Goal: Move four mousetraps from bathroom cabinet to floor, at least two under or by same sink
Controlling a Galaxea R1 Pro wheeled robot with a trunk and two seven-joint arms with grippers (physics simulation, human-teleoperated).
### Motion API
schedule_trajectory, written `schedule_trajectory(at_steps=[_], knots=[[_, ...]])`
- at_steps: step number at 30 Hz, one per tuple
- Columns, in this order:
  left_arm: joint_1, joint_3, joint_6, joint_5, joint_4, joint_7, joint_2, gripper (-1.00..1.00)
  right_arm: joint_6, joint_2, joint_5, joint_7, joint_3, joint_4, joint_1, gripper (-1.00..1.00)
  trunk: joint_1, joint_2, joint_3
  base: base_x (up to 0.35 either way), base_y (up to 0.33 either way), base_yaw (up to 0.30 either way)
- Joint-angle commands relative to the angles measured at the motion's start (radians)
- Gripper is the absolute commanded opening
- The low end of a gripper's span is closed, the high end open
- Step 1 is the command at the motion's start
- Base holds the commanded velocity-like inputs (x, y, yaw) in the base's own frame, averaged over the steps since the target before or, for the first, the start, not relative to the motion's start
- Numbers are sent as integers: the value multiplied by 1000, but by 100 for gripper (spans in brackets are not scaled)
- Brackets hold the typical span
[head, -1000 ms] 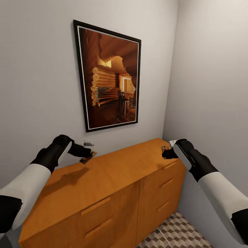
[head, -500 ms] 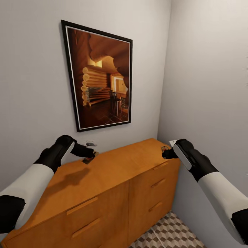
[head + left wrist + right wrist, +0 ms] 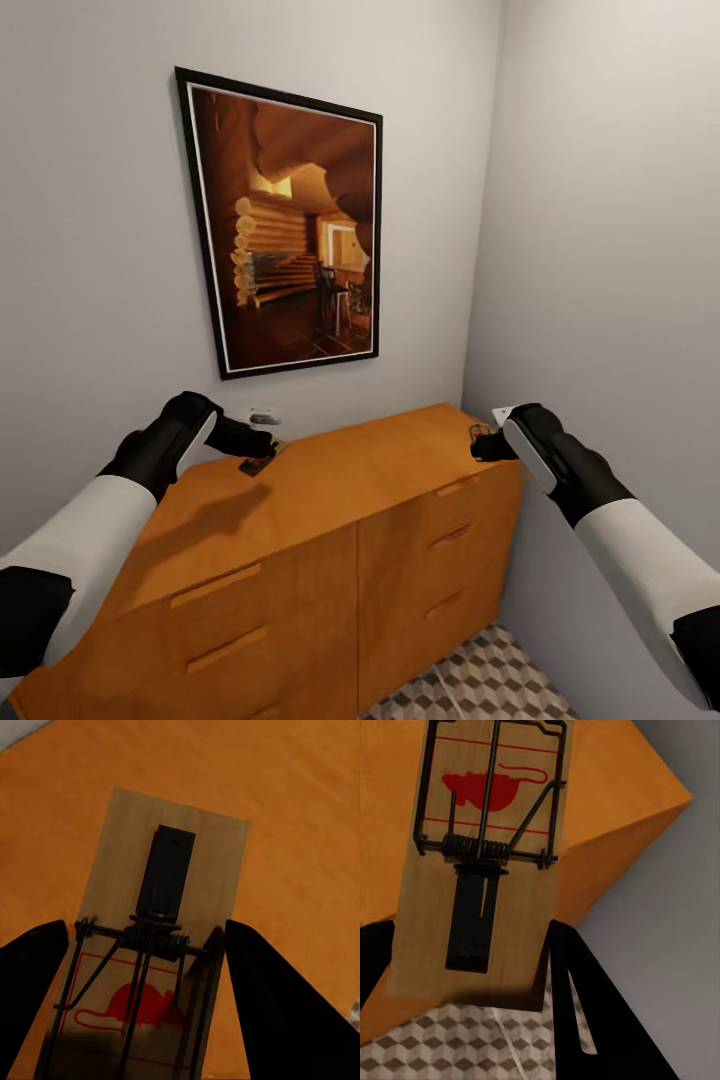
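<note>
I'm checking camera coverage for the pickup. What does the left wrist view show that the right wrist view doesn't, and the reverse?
The left wrist view has one flat brown wooden mousetrap between the left gripper fingers, over the orange-brown wooden cabinet top. The right wrist view has a second mousetrap at the right gripper, past the cabinet's corner, with cube-patterned floor tiles and grey wall beyond. Both share a red-mouse-printed trap, dark fingers and cabinet wood.

One mousetrap (image 3: pixel 154 937), red mouse print and wire spring, is seen over the orange cabinet (image 3: pixel 330 500) top; another mousetrap (image 3: pixel 484 862) at its right corner, above tiled bathroom floor (image 3: pixel 457 1042).
</note>
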Motion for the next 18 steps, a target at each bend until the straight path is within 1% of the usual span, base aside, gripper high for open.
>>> schedule_trajectory(at_steps=[1,4,7,9,10,11,12,14,16,18], knots=[[-1,-4,4,8,0,4,1,-100,2,-2,-14,-10,4,-1,-1,-100,0,-1,-1,0,-51,269],[-1,-4,3,6,2,5,2,-100,2,-2,-14,-10,4,-1,-1,-100,0,-1,-1,0,-23,270],[-1,-3,3,4,13,31,2,-100,2,-1,-14,-10,4,-1,-1,-100,0,-1,-1,0,-6,271],[-1,-3,2,4,13,87,2,-100,2,-1,-14,-10,4,-1,-1,-100,0,-1,-1,0,-2,271],[-1,-3,2,4,13,105,1,-100,2,-1,-14,-10,4,-1,-1,-100,0,-1,-1,0,-1,272],[-1,-1,0,8,7,182,1,-100,2,0,-14,-10,4,-1,-1,-100,0,-1,-1,0,-1,272],[-1,1,-1,9,6,217,1,-100,2,0,-14,-10,4,-2,-1,-100,0,-1,-1,0,0,272],[-1,2,-1,11,4,259,-1,-100,2,1,-13,-10,4,-3,-1,-100,0,-1,-1,0,0,272],[-1,4,-2,13,4,289,-11,-100,2,1,-13,-10,5,-4,-1,-100,0,-1,-1,0,0,272],[-1,11,-3,14,4,327,-36,-100,2,0,-12,-11,5,-4,-1,-100,0,-1,-1,0,0,272]])
